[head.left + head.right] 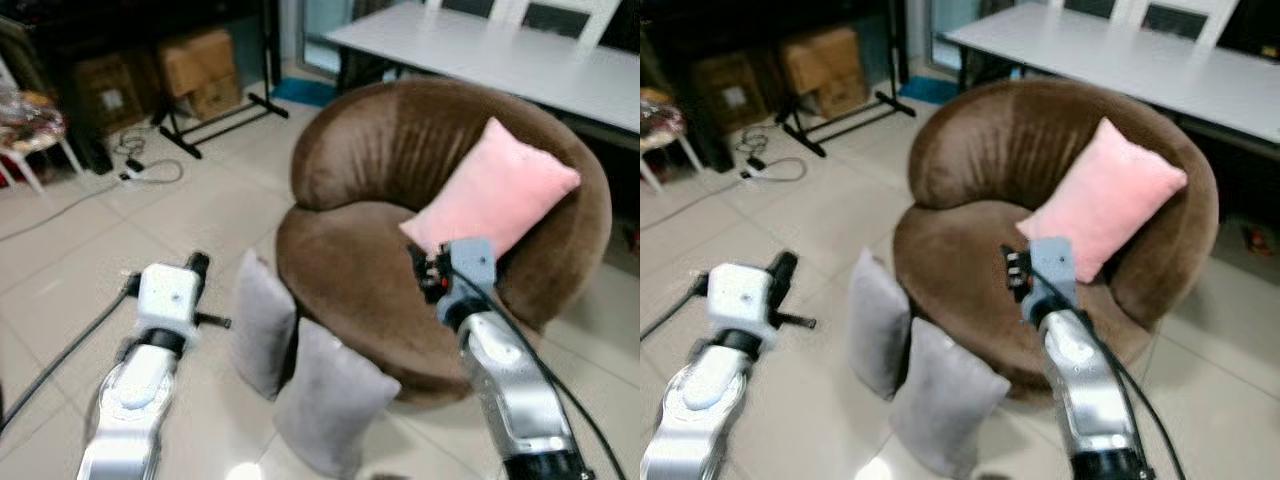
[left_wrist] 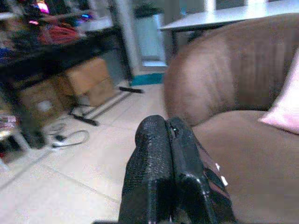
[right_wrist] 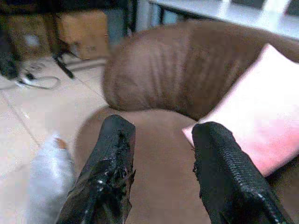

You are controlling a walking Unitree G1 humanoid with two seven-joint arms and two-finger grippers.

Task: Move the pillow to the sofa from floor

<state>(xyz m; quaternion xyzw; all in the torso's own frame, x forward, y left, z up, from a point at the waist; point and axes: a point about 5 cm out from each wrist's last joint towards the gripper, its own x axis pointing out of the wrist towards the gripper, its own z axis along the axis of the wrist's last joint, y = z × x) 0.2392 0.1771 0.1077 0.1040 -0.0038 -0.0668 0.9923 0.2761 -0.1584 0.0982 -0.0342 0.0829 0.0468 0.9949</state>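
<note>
Grey pillows [image 1: 300, 370] stood upright on the floor between both arms — nearer the pinched-together left gripper [image 1: 197, 266] than the spread-fingered right gripper [image 1: 425, 272].

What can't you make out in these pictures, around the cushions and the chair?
- Nearer grey pillow: its bottom is cut off by the lower edge of the left eye view.
- Pink pillow: its lower corner sits behind the right gripper.
- Brown sofa: the right arm covers part of its front rim.
</note>
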